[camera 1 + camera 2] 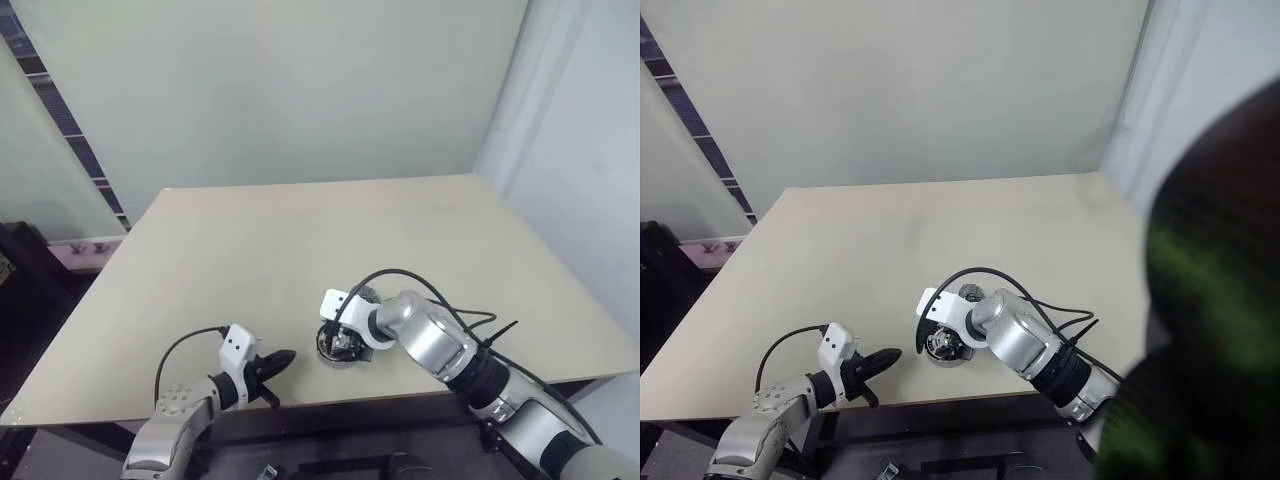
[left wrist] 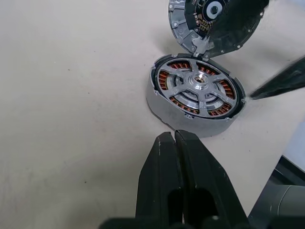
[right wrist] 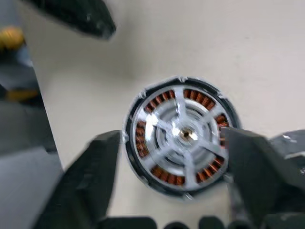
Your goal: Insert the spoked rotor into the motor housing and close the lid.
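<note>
Table: a beige tabletop [image 1: 300, 240] is filling the frame's middle.
Wall: a pale green wall [image 1: 280, 90] is spanning the top.
Curtain: a white curtain [image 1: 580, 120] is hanging at upper right.

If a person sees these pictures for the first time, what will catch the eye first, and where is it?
First comes the motor housing near the table's front edge, with the spoked rotor already sitting inside its copper windings. The lid stands tilted on the table just behind it, resting against its rim. The right hand hangs open above the housing, and the left hand, shut, points at it from the side.
</note>
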Controlling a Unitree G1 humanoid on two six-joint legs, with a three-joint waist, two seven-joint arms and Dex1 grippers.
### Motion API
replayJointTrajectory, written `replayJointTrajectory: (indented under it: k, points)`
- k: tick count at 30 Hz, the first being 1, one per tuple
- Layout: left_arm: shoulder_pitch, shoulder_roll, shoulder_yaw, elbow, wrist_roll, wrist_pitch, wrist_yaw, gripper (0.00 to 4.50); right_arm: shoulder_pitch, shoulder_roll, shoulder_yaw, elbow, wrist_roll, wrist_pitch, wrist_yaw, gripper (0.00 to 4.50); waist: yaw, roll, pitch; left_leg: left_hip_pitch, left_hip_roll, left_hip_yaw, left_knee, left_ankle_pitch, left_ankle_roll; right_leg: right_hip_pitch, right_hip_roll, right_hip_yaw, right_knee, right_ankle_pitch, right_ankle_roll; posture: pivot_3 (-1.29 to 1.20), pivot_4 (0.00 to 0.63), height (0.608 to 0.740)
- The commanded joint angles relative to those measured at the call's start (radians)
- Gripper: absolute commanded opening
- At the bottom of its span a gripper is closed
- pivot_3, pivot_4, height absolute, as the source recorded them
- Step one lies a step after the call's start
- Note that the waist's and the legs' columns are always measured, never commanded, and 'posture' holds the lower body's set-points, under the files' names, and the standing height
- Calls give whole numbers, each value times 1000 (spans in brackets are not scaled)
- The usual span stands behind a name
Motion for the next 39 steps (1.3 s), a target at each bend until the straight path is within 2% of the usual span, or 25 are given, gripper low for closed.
replayJointTrajectory:
  k: [1, 9, 25, 28, 37, 39]
  points:
    - [-29, 9, 5, -22, -2, -4, -1, 0, -45, -50, 81, -86, 0, -16, 75, 4452, 0, 0, 0, 0, 0, 0, 0, 0, 0, 0, 0, 0, 0, 0, 0, 0, 0, 740]
    - [-20, 6, 0, -36, -2, -6, 0, 0, -72, -67, 194, -46, -32, -69, 107, 4452, 0, 0, 0, 0, 1, 0, 0, 0, 0, 0, 0, -1, 0, 0, 0, 0, 0, 740]
    - [1, 5, 9, -54, -5, -5, 14, 0, -65, 9, 184, 133, -62, -177, 71, 4452, 0, 0, 0, 0, 0, 0, 0, 0, 0, 0, 0, -1, 0, 0, 0, 0, 0, 740]
    - [1, 5, 9, -55, -6, -5, 17, 0, -59, 22, 183, 152, -71, -190, 66, 3865, 0, 0, 0, 0, 0, 0, 0, 0, 0, 0, 0, -1, 0, 0, 0, 0, 0, 740]
    - [7, 3, 11, -59, -9, -10, 23, 0, -36, 55, 169, 198, -91, -205, 30, 702, 0, 0, 0, 1, 0, 0, 0, 0, 0, 0, 0, -1, 1, 0, 0, 0, 0, 740]
    - [9, 2, 12, -60, -9, -12, 23, 0, -29, 70, 154, 217, -93, -202, 11, 124, -2, -1, -1, 1, 1, 0, 0, 0, 0, 1, 0, -1, 0, 0, 0, 0, 0, 740]
